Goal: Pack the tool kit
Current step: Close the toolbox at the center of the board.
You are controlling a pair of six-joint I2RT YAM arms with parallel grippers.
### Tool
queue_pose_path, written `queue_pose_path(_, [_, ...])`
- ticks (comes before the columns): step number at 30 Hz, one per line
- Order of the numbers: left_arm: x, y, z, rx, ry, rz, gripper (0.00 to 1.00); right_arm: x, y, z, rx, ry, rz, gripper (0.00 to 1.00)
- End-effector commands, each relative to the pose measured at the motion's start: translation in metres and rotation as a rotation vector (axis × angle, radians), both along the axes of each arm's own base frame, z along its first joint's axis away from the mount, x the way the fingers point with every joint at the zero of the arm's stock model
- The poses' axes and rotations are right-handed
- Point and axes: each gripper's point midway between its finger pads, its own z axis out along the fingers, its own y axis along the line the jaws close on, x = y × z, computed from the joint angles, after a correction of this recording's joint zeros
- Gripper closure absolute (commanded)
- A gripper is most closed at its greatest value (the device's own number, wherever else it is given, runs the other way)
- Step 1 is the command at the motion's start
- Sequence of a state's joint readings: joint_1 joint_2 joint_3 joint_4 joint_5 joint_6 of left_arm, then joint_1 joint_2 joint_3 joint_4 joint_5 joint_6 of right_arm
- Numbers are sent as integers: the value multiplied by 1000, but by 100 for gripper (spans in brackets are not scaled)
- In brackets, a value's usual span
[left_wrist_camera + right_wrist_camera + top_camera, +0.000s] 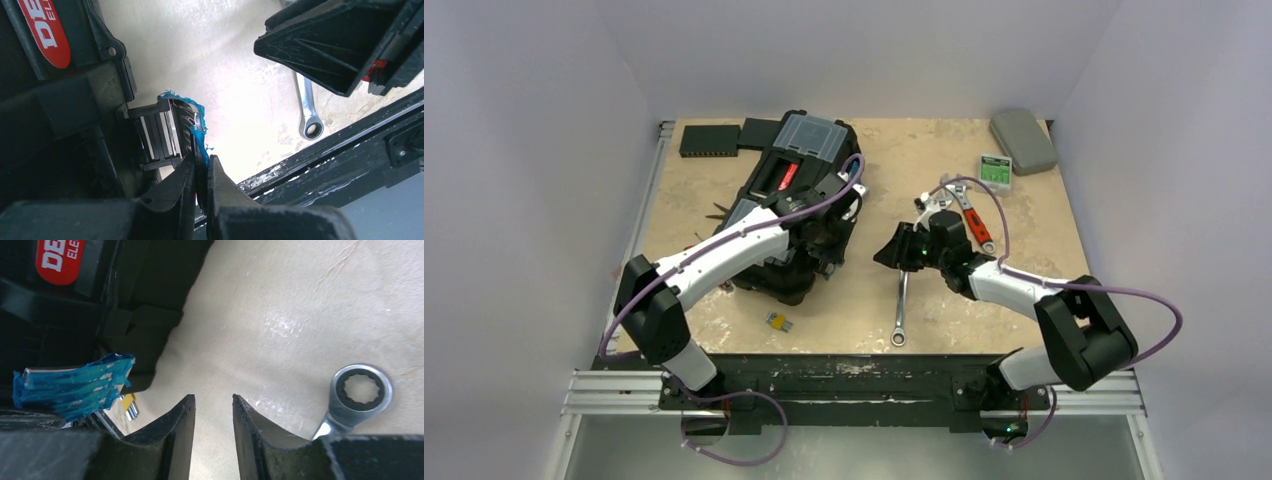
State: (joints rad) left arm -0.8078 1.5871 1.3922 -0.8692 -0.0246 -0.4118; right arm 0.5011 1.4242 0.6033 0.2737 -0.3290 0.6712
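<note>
The black toolbox with its red-labelled handle stands at centre left. My left gripper is at the box's right side. In the left wrist view it is shut on a thin black latch tab wrapped in blue tape. My right gripper hovers just right of the box. Seen from the right wrist it is open over bare table with nothing between the fingers. A silver ratchet wrench lies below it, its ring end beside the right finger. A red-handled adjustable wrench lies further right.
A small yellow key set lies near the front edge. A green-and-white packet and a flat grey case sit at back right. Flat black boxes lie at back left. The black rail borders the table front.
</note>
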Motion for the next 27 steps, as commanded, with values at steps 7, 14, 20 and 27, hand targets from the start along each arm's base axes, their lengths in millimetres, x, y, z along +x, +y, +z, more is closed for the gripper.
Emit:
queue_pose_path(7, [44, -34, 57, -197, -152, -26, 100, 6, 4, 29, 154, -95, -23, 50])
queue_pose_path(14, [64, -45, 80, -271, -197, 11, 100, 9, 12, 34, 205, -102, -24, 48])
queue_pose_path(20, [78, -53, 79, -269, -195, 31, 100, 8, 7, 35, 188, -95, -46, 48])
queue_pose_path(27, [71, -41, 82, -259, -204, 41, 100, 7, 2, 39, 214, -105, -84, 39])
